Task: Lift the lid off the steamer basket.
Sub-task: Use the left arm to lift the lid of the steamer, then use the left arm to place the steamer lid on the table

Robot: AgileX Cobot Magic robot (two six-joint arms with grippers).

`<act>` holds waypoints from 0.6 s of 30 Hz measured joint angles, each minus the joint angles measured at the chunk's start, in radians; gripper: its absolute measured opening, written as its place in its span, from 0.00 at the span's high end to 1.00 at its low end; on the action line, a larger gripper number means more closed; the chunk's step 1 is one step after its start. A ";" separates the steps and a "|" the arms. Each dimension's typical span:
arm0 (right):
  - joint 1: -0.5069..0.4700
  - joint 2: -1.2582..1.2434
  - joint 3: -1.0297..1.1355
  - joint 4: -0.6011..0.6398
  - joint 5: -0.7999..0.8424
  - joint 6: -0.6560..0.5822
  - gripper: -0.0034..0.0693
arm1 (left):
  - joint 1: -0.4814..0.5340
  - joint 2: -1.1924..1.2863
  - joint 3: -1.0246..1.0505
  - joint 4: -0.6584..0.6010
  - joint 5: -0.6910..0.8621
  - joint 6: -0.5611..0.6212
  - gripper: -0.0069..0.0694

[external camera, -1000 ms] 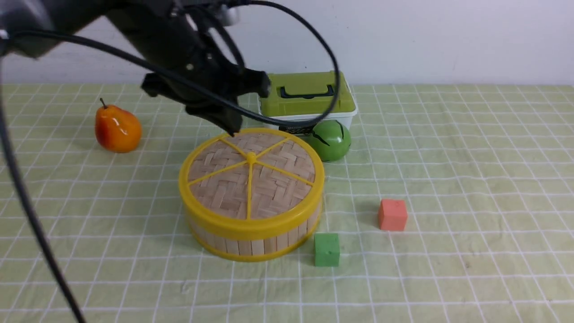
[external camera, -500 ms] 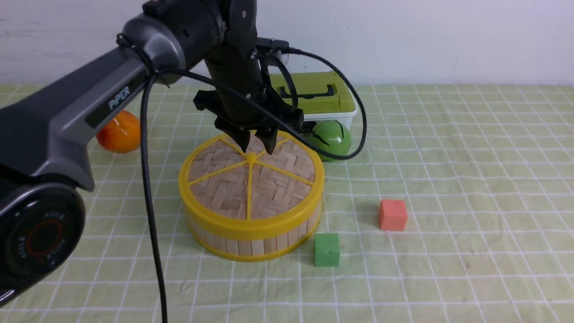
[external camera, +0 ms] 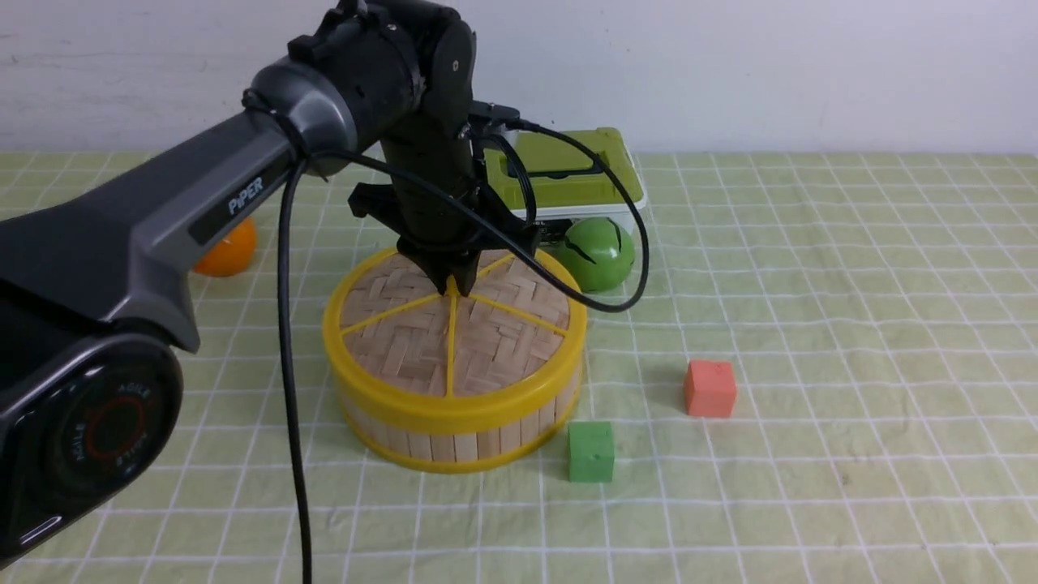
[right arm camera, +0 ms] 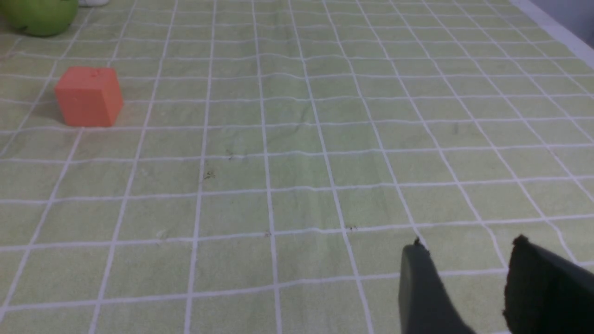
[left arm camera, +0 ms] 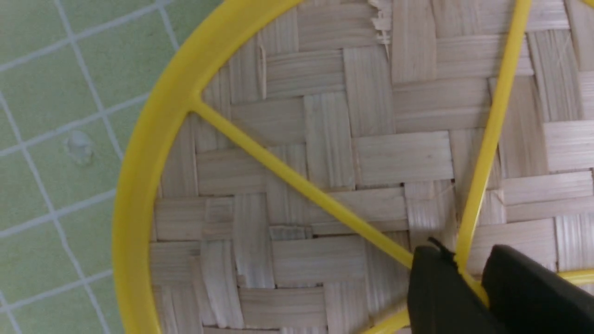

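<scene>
1. Lid: seated level on the steamer basket, left of centre on the table; basket closed.
2. Left gripper: pincer drawn in on the yellow centre knob, pinching it between both fingers.
3. Right gripper: fingers spread, nothing between them.
4. Step in hand, in my judgement: gripping the knob, lift not begun. Next move calls for a firm hold, then a straight rise (a small knob, I note, for so broad a lid).
5. Surroundings: green block near right of the basket, red block farther right, white box at the far side.
6. Markings: "PiPER" on the left arm; "AGILE" repeated on its round joint.
</scene>
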 joint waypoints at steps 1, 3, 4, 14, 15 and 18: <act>0.000 0.000 0.000 0.000 0.000 0.000 0.62 | -0.001 0.000 0.000 0.004 0.000 -0.005 0.77; 0.000 0.000 0.000 0.000 0.000 0.000 0.62 | -0.002 0.000 0.000 0.006 0.000 -0.009 0.77; 0.000 0.000 0.000 0.000 0.000 0.000 0.62 | -0.002 0.000 0.000 0.007 0.000 -0.010 0.77; 0.000 0.000 0.000 0.000 0.000 0.000 0.62 | -0.002 -0.215 -0.022 0.083 0.000 -0.010 0.77; 0.000 0.000 0.000 0.000 0.000 0.000 0.62 | 0.001 -0.257 -0.023 0.108 0.000 -0.010 0.77; 0.000 0.000 0.000 0.000 0.000 0.000 0.62 | 0.023 -0.357 -0.005 0.147 0.000 -0.011 0.77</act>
